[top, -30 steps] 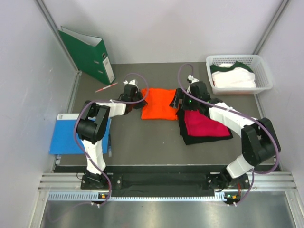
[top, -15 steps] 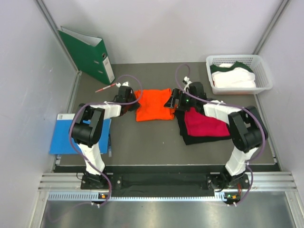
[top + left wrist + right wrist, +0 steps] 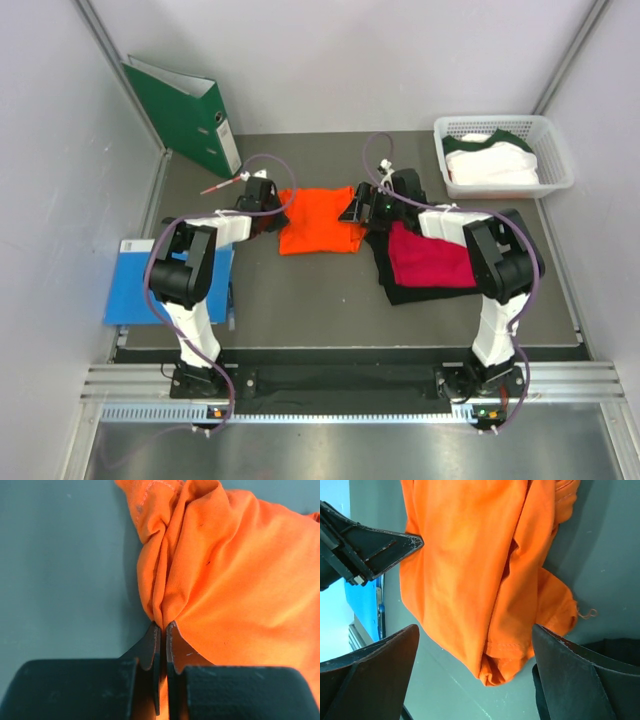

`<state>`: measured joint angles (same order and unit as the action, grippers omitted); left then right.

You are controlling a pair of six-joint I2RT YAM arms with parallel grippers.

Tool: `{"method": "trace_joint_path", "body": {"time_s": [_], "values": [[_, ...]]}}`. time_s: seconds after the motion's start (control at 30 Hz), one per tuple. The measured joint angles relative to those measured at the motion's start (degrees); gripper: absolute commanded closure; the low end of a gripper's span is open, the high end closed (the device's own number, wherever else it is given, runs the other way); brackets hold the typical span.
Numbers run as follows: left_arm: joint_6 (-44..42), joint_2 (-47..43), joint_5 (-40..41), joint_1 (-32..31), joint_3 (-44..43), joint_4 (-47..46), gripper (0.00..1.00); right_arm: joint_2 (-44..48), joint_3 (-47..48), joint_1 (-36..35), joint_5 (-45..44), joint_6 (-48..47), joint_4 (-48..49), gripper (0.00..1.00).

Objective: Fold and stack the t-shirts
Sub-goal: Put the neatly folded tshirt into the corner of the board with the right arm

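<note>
Orange t-shirt (image 3: 320,222): centre frame on tabletop (image 3: 300,300); soft, light, limp. I judge corners or hems best for gripping. My left pincer (image 3: 163,627) pinches its bunched edge; my right pincer (image 3: 475,630) gapes, empty.

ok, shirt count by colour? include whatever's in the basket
orange t-shirt: 1
magenta t-shirt: 1
black t-shirt, under the magenta one: 1
white t-shirt, in the basket: 1
dark green t-shirt, in the basket: 1
Total: 5
</note>
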<state>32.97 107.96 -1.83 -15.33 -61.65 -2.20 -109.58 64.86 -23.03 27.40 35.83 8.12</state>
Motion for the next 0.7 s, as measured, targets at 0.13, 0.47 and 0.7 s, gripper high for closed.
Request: {"method": "trace_joint_path", "body": {"time_s": [0.13,0.47,0.7], "values": [[-0.1,-0.1,0.2,1.1,-0.1,0.6,1.00,0.0,0.2,0.1,0.1,0.0,0.1,0.06],[-0.1,-0.3,0.4,2.2,-0.1,0.9,1.00,0.0,3.0,0.2,-2.2,-1.3,-4.2,0.06],[-0.1,-0.3,0.0,2.3,-0.1,0.9,1.00,-1.7,4.0,0.3,-3.7,-1.4,-6.2,0.06]]}}
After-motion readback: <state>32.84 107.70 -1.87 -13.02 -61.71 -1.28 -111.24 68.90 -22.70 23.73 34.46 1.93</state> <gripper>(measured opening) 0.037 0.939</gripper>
